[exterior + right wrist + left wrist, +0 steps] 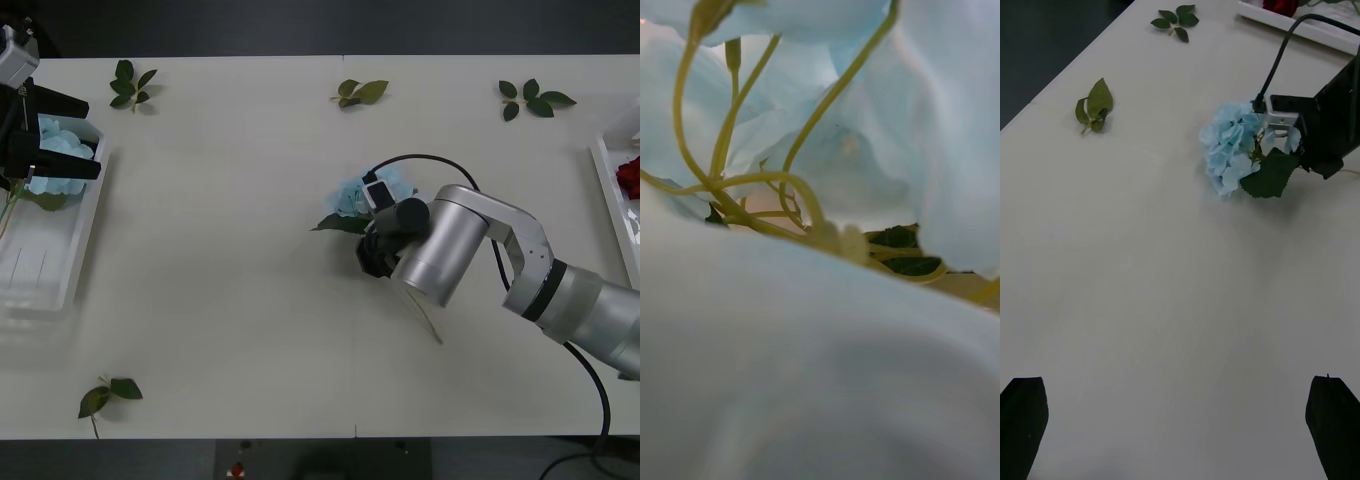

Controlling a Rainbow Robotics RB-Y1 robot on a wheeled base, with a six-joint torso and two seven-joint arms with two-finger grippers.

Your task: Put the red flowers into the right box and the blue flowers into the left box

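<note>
Right end effector (376,250) is down on the mid-surface blue flower (352,195), grip unclear; next, carry it to the left box (60,262).

A wide off-white table (230,290) is seen from above, matte, evenly lit, soft shadows only. Dark floor is seen beyond the far edge and along the near edge. Loose green leaf sprigs (132,86) are scattered on the tabletop: three near the far edge, one at the near left corner. No walls or windows are shown
</note>
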